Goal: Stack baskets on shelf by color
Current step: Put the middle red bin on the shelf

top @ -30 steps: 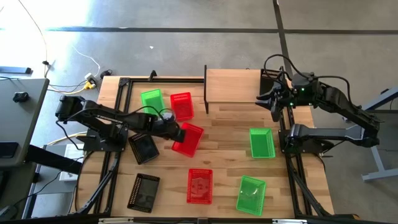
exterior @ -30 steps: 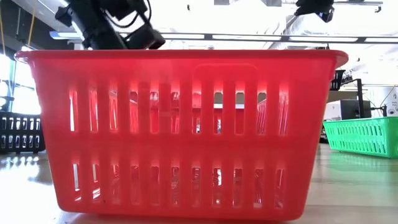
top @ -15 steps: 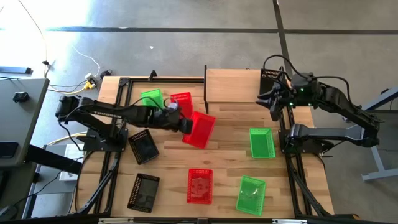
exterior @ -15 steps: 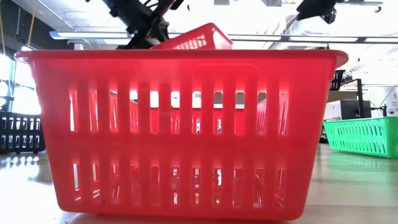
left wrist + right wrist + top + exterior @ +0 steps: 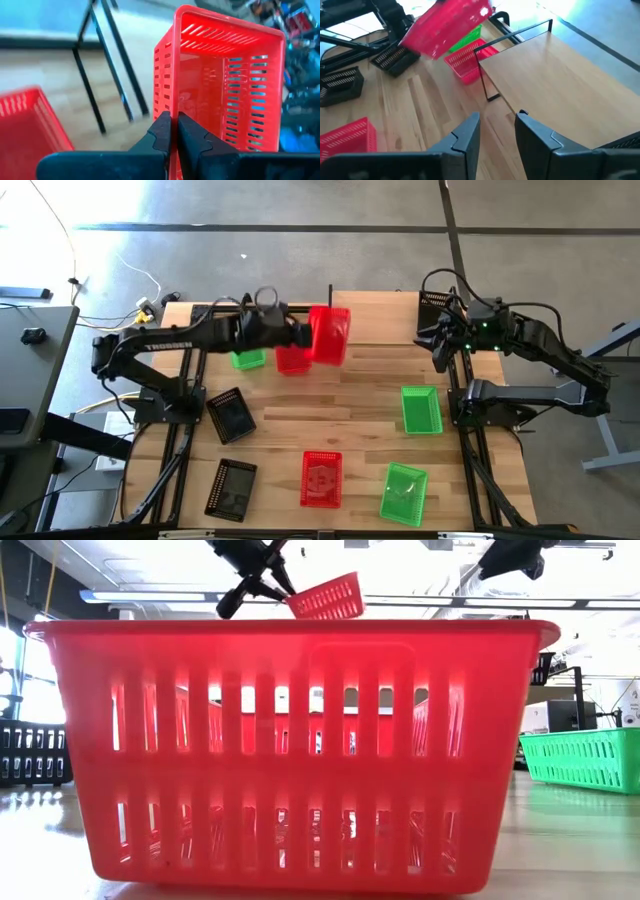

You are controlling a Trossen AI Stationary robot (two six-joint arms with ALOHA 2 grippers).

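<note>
Nearby, red basket point(image 5: 293, 358) and green basket point(image 5: 247, 357) beside shelf point(image 5: 375, 315).

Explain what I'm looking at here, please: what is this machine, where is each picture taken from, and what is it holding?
Two dark robot arms stand at a wooden table. One picture looks straight down on everything; one sits at table height, nearly filled by a red basket right in front of it; the other two come from cameras on the arms' wrists.

The left claw is shut on the rim of a raised red basket, tilted in the air beside the small wooden shelf. The left wrist picture shows the pinch close up.

The right claw hangs open and empty by the shelf's other end.

On the table lie more baskets: red ones, green ones and black ones. Nothing shows on the shelf yet.
</note>
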